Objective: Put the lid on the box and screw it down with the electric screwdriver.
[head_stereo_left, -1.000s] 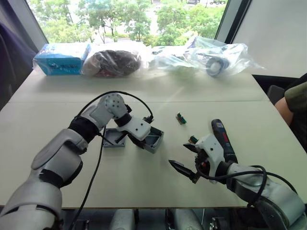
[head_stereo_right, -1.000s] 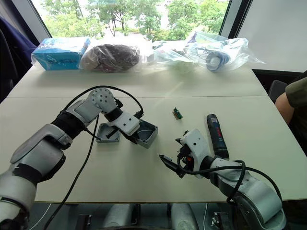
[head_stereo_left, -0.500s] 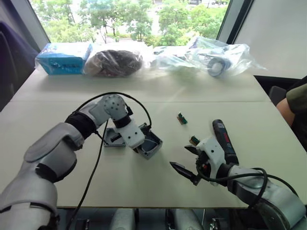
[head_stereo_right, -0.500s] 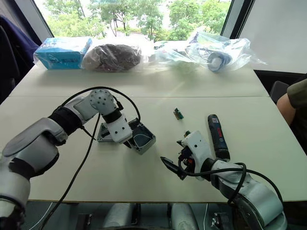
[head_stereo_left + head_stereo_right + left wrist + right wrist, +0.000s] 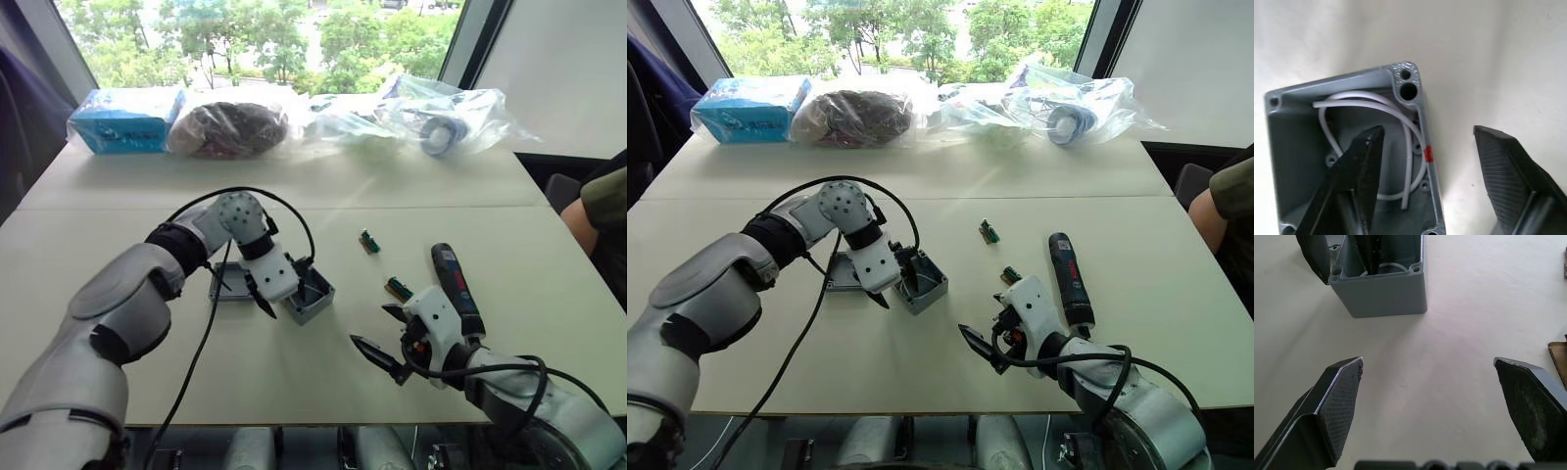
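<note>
The box [image 5: 922, 284] sits open-side up near the middle of the table [image 5: 774, 362], with a white wire [image 5: 1376, 105] looped inside it. The left gripper [image 5: 1425, 161] is at the box with its fingers apart: one finger [image 5: 1359, 166] reaches down into the hollow, the other [image 5: 1508, 166] stands outside, so that one wall of the box lies between them. The fingers are not pressed against that wall. A small red mark [image 5: 1428, 153] shows on the rim of the wall.

The lid [image 5: 844, 274] lies flat on the table just beside the box, on the robot's left of it, partly hidden behind the left wrist.

The right gripper [image 5: 1430, 396] hovers low over bare table nearer the robot's right, its fingers spread wide and holding nothing; it points toward the box, which stands a little way in front of it.

The electric screwdriver [image 5: 1069, 277] lies on the table to the right of the box, just beyond the right wrist, untouched, its length running away from the robot. Two small parts lie near it: one [image 5: 989, 231] farther out on the table, and another [image 5: 1010, 275] between the box and the screwdriver.

Along the far edge of the table lie a blue carton [image 5: 749, 108] and several clear plastic bags [image 5: 1073, 106] with things inside. A person's sleeve [image 5: 1234, 211] shows at the right edge.
</note>
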### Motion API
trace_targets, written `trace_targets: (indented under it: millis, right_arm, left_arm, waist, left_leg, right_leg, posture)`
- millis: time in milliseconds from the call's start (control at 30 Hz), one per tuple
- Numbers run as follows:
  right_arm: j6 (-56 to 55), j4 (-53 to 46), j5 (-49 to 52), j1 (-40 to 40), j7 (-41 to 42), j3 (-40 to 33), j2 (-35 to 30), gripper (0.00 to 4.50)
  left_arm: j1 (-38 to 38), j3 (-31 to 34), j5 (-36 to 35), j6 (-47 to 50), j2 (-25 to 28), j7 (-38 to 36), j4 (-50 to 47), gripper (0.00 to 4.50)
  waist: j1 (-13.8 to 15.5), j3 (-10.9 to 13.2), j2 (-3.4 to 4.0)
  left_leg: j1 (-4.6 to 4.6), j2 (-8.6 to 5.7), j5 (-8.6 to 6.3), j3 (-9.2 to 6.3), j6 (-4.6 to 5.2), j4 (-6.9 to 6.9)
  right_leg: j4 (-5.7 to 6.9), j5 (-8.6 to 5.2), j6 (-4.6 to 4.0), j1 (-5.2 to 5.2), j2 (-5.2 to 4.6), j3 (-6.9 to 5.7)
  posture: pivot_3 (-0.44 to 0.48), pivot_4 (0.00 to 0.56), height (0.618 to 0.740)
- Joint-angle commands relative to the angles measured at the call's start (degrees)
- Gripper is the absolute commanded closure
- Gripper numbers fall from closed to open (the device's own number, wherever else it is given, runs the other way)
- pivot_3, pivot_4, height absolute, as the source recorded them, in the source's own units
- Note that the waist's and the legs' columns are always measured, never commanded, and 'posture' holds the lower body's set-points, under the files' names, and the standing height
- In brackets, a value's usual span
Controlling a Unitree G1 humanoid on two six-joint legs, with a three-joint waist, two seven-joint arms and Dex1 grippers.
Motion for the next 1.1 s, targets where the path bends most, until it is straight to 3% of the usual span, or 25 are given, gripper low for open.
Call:
trace_targets:
  millis: [33, 200, 300, 367, 467, 567, 700, 867, 1100]
  right_arm:
    - [1.6, -5.6, 6.4, -4.0, 4.1, -4.9, -3.3, 0.00]
    - [4.4, -5.7, 13.9, -12.2, 7.6, -8.4, -7.9, 0.00]
    - [3.6, -2.9, 13.9, -19.7, 8.6, -7.2, -9.1, 0.00]
    - [1.1, -0.2, 11.6, -25.7, 9.2, -4.2, -7.8, 0.00]
    - [-1.6, 2.0, 8.5, -30.8, 10.1, 0.5, -6.5, 0.00]
    - [-6.5, 3.9, 1.6, -32.8, 13.7, 8.5, -7.9, 0.00]
    - [-11.4, 7.2, -4.2, -32.4, 16.4, 14.1, -7.7, 0.00]
    - [-15.4, 11.4, -9.4, -33.2, 18.4, 17.8, -6.1, 0.00]
    - [-15.9, 12.2, -11.4, -31.3, 18.3, 18.0, -3.2, 0.00]
  left_arm:
    - [-6.5, -0.1, -14.0, 17.7, 12.4, -0.2, -14.2, 1.74]
    - [-10.2, -0.7, -27.7, 42.1, 29.0, -0.2, -31.1, 1.74]
    - [-6.5, 7.6, -27.4, 55.6, 30.7, -0.2, -29.8, 1.74]
    - [-2.5, 13.3, -28.2, 72.9, 31.0, 11.0, -31.5, 1.74]
    - [5.0, 21.9, -28.4, 89.5, 31.2, 26.7, -36.4, 1.74]
    - [17.2, 36.1, -30.6, 108.7, 28.2, 51.0, -39.5, 1.74]
    - [31.0, 55.7, -30.7, 123.2, 22.3, 68.9, -47.6, 1.74]
    - [36.6, 68.1, -28.9, 133.1, 13.2, 77.8, -56.2, 1.74]
    - [35.7, 71.2, -24.7, 136.1, 9.7, 79.6, -57.3, 1.74]
  waist:
    - [-0.5, 0.3, -0.21]
    - [-0.6, 0.4, -0.10]
    - [-0.2, 0.4, 0.06]
    - [-0.1, 0.5, -0.09]
    - [-0.1, 0.5, -0.16]
    - [-0.3, 0.5, -0.18]
    - [-0.2, 0.6, -0.48]
    - [0.4, 0.6, -0.59]
    - [0.1, 0.5, -0.62]
  left_leg:
    - [-0.03, 0.03, 0.00, 0.01, 0.00, 0.00]
    - [0.11, 0.23, 0.00, -0.04, -0.01, -0.07]
    - [0.20, 0.15, 0.01, 0.01, -0.01, -0.01]
    - [0.21, 0.10, 0.02, -0.01, -0.04, 0.04]
    - [0.10, 0.13, 0.04, -0.10, -0.06, 0.07]
    - [0.07, 0.13, 0.04, -0.06, -0.06, 0.06]
    - [-0.04, 0.14, 0.05, -0.01, -0.09, 0.06]
    - [0.06, -0.01, 0.16, -0.02, -0.27, 0.08]
    - [0.06, -0.13, 0.20, -0.03, -0.36, 0.06]
  right_leg:
    - [0.08, 0.00, 0.00, -0.09, 0.02, 0.05]
    - [0.15, -0.03, -0.01, -0.03, 0.12, 0.06]
    - [0.21, -0.02, 0.00, 0.05, 0.05, 0.06]
    - [0.36, -0.02, 0.01, 0.04, 0.09, 0.05]
    - [0.44, -0.02, 0.02, -0.08, 0.13, 0.05]
    - [0.46, -0.05, 0.05, -0.15, 0.02, 0.12]
    - [0.52, -0.05, 0.05, -0.32, -0.12, 0.25]
    - [0.61, -0.02, 0.04, -0.19, -0.35, 0.17]
    - [0.61, 0.00, 0.03, -0.20, -0.44, 0.15]
  posture:
    - [0.000, 0.150, 0.740]
    - [0.000, 0.150, 0.740]
    - [0.000, 0.150, 0.740]
    - [0.000, 0.150, 0.740]
    - [0.000, 0.150, 0.740]
    - [0.000, 0.150, 0.740]
    - [0.000, 0.150, 0.740]
    - [0.000, 0.150, 0.740]
    - [0.000, 0.150, 0.740]
